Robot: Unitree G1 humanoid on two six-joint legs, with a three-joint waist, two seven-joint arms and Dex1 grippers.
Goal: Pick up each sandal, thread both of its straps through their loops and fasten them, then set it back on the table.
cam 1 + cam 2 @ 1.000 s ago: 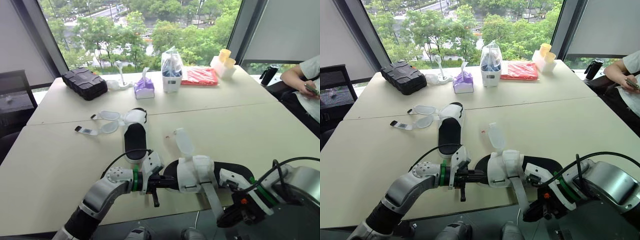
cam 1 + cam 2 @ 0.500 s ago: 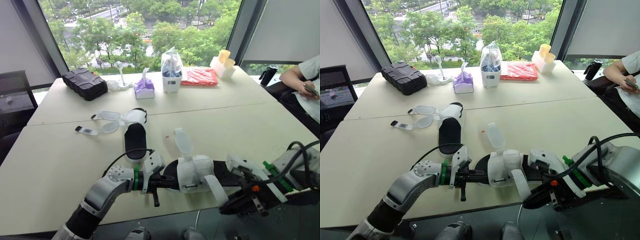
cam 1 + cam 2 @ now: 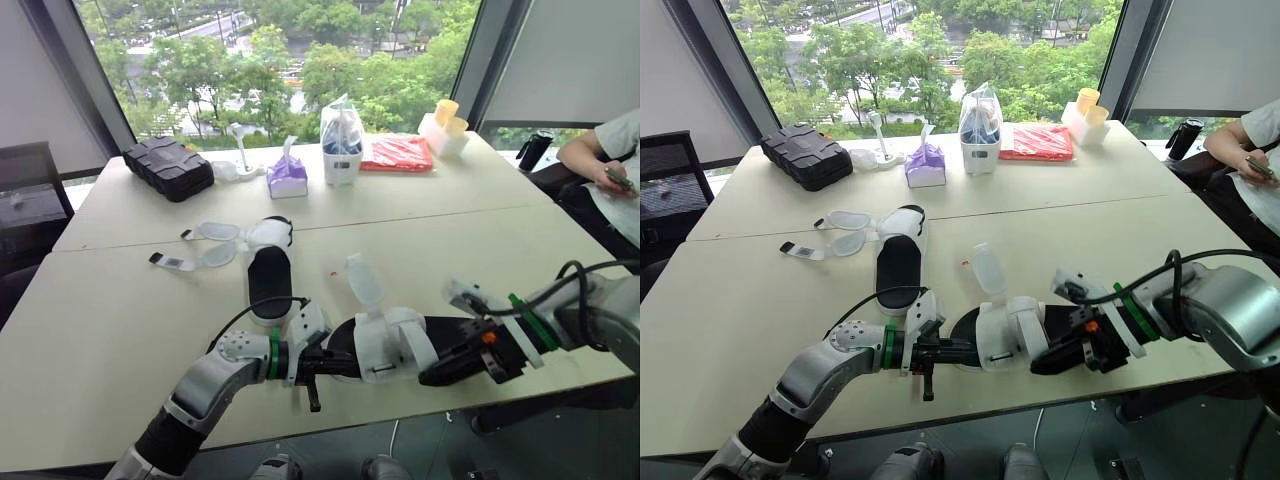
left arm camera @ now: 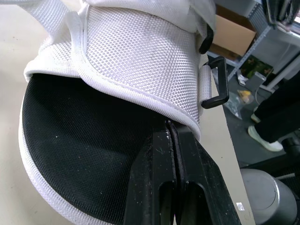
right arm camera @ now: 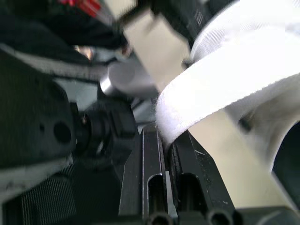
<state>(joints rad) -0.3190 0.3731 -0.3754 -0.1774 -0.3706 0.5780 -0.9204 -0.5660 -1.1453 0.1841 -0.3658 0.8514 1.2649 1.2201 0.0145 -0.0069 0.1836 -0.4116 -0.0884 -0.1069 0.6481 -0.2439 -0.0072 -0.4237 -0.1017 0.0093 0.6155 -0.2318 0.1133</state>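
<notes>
Two white sandals with black footbeds are sitting on the pale counter (image 3: 120,300). The far sandal (image 3: 268,268) is lying flat towards the middle with both straps splayed open to its left. The near sandal (image 3: 390,345) is resting at the front edge, between the robot's two hands.

Along the window side, a purple tissue box (image 3: 288,177) is showing a white tissue poking out of its top. A white tub (image 3: 343,135) is holding a clear bag with blue contents. Two yellow cups (image 3: 450,110) are sitting on a white box (image 3: 438,135). A black hard case (image 3: 168,165) is lying closed at the left, and a red packet (image 3: 398,152) is lying flat beside the tub.

The left hand (image 4: 172,140) is pinching the rim of the near sandal's toe end, its fingers pressed fully together on the white mesh edge. The right hand (image 5: 164,140) is clamping the end of a loose strap (image 5: 225,75), fingers closed tight on the webbing. The sandal's other strap (image 3: 362,280) is standing up, unfastened.

Compared with a second ago, the right hand is no longer hanging below the counter edge with the strap drooping over it. It is now moving above the counter at the sandal's heel side, drawing the strap over the upper. The left hand is holding where it was.
</notes>
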